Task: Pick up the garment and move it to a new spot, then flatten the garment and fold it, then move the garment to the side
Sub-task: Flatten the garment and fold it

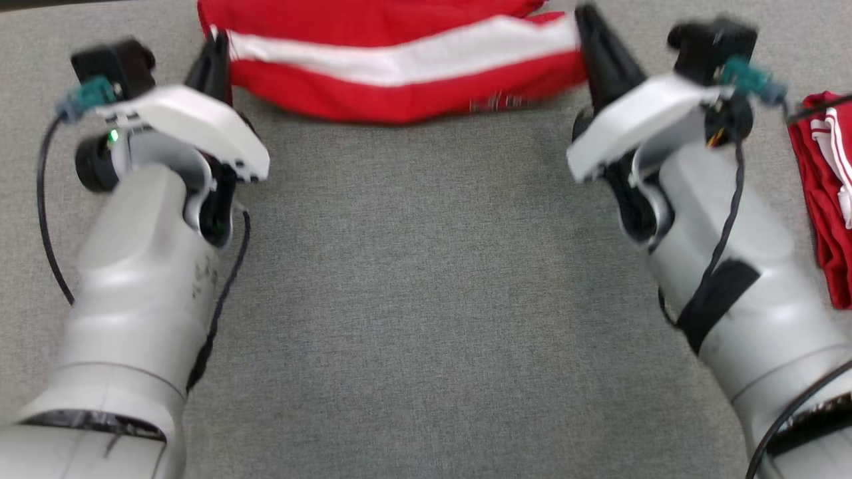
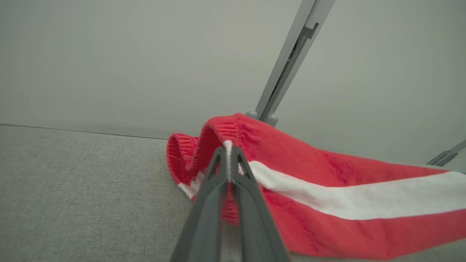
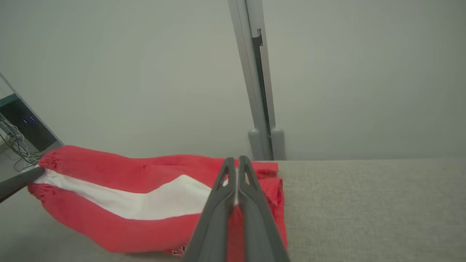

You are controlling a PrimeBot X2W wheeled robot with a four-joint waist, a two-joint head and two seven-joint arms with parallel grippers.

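Two small pinches carry the whole load.

Head view: the left gripper [image 1: 214,53], upper left, and the right gripper [image 1: 589,33], upper right, are each clamped shut on one end of the red fabric garment with a broad white stripe [image 1: 399,73]. It stretches between them along the top of the frame, over the grey woven table surface [image 1: 426,279]. Its lower edge bellies toward the middle of the frame. I judge that an uneven pull, or arms drawing together, would bunch it instead of laying it flat. At the right edge lies a second folded red-and-white cloth [image 1: 829,199], just beside the right forearm. A sideways sweep could drag it or tangle the two.

Left wrist view: the dark fingers meet at the centre on a thin bite of ribbed hem and white trim, and the rest trails to the right of the frame. So slight a hold could slip under tension. A pale grey metal upright [image 2: 287,65] rises at upper centre, past the table's far edge. Pushing further forward risks cloth going over that edge.

Right wrist view: the fingers are closed on the folded corner at lower centre, with the stripe running left to where a dark finger of the other arm holds the far end. A dark box with loose cables [image 3: 22,127] sits at far left, well apart.
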